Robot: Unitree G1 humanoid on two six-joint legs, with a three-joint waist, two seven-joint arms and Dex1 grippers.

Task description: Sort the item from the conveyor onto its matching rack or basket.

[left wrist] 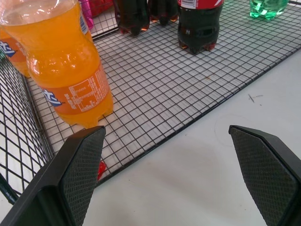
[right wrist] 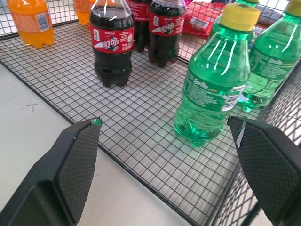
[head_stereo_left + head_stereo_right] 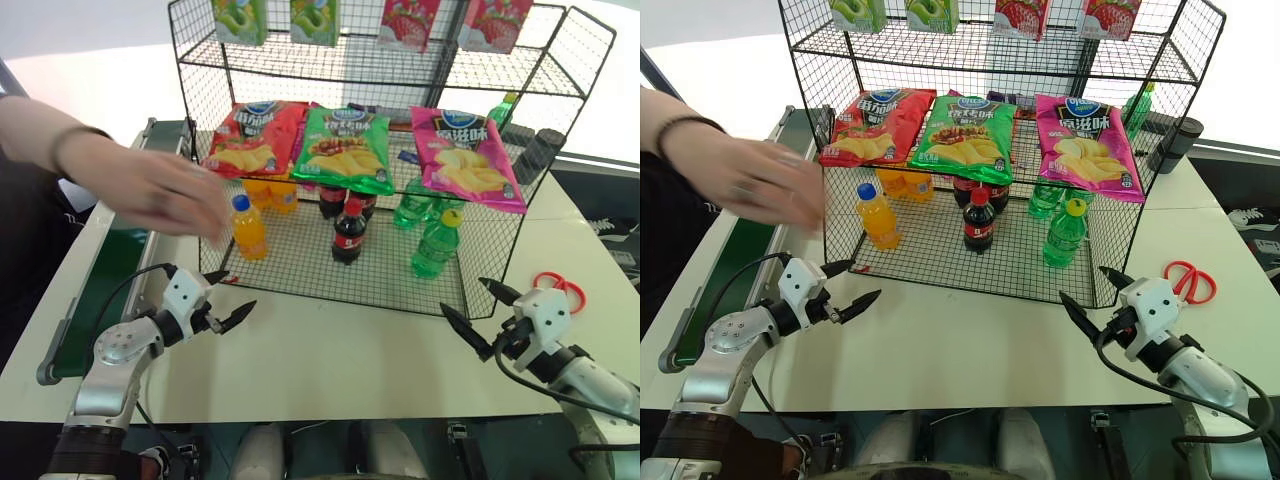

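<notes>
A clear-green soda bottle [image 3: 436,245] with a yellow cap stands upright on the bottom tier of the black wire rack [image 3: 380,290], at its right front. In the right wrist view the bottle [image 2: 214,80] is just beyond my right gripper [image 3: 463,296], which is open and empty over the white table in front of the rack's right corner. My left gripper [image 3: 239,289] is open and empty at the rack's left front corner, near an orange-drink bottle [image 1: 66,66]. The dark-green conveyor [image 3: 112,258] runs along the table's left side.
A person's hand [image 3: 150,188] reaches over the conveyor toward the rack's left side. A cola bottle [image 3: 348,232] stands mid-tier, with more bottles behind. Chip bags [image 3: 345,150] lie on the tier above. Red scissors [image 3: 560,288] lie on the table at the right.
</notes>
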